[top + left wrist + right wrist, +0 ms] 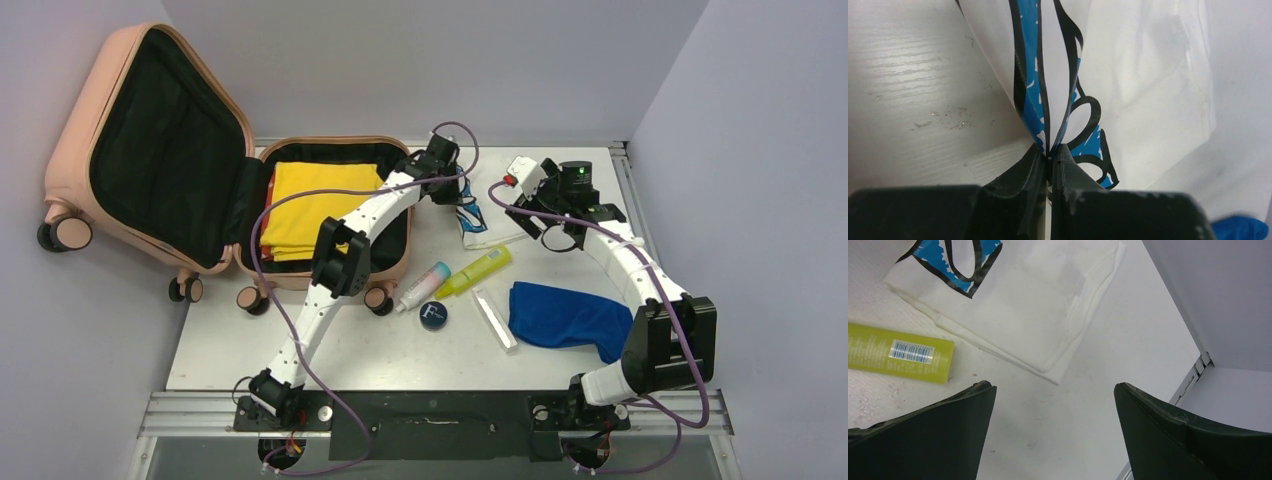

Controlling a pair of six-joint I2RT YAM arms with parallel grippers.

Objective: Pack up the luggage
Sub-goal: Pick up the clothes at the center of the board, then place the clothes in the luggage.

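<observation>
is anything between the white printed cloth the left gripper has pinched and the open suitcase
Nothing visible on the table does. The left gripper holds the white printed cloth right beside the luggage; only its raised rim and the folded yellow cloth already inside lie ahead.

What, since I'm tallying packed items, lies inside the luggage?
A folded yellow garment lies in the base half of the luggage; the lid half shows only black lining. The left arm covers part of the base, hiding anything there.
</observation>
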